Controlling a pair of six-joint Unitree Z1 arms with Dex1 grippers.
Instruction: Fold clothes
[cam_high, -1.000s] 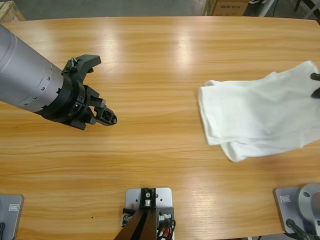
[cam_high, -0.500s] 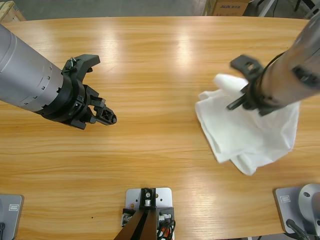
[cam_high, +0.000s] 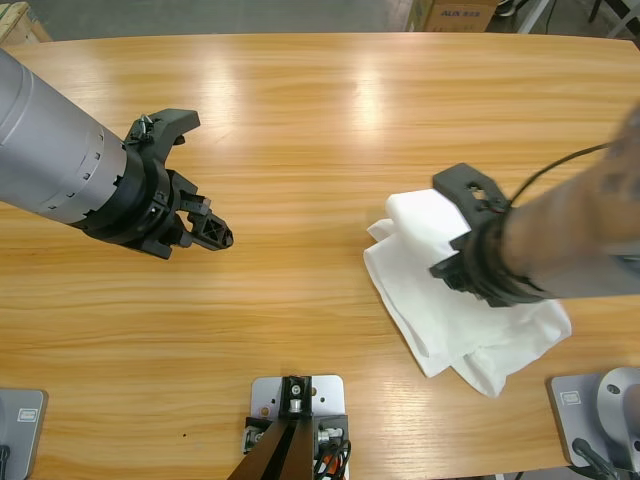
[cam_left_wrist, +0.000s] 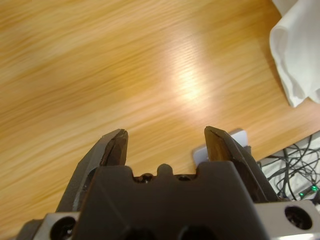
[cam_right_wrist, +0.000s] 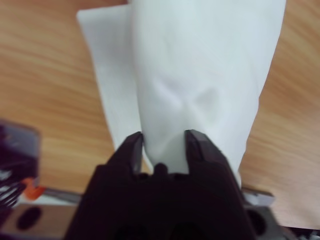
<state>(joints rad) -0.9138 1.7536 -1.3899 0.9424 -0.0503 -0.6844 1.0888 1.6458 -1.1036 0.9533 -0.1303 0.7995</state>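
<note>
The clothes (cam_high: 410, 262), one white T-shirt, lie bunched in loose folds on the right half of the wooden table (cam_high: 300, 120). My right gripper (cam_high: 472, 270) reaches in from the right edge and is shut on a raised fold of the shirt. The right wrist view shows the white cloth (cam_right_wrist: 200, 75) pinched between the two black jaws of the right gripper (cam_right_wrist: 162, 142) and hanging away from them. My left gripper (cam_high: 212, 180) hovers over bare wood at the left, well apart from the shirt. It shows open and holding nothing in the left wrist view (cam_left_wrist: 165, 137), with a shirt corner (cam_left_wrist: 300, 50) at that view's upper right.
A cardboard box (cam_high: 455, 12) stands on the floor beyond the table's far edge. Cables (cam_left_wrist: 290, 170) hang below the table's rim in the left wrist view. Bare wood stretches between the two grippers.
The right arm has swung in from the right edge, pulling the shirt left and toward the front edge, so the cloth is more bunched. The left arm has stayed still.
</note>
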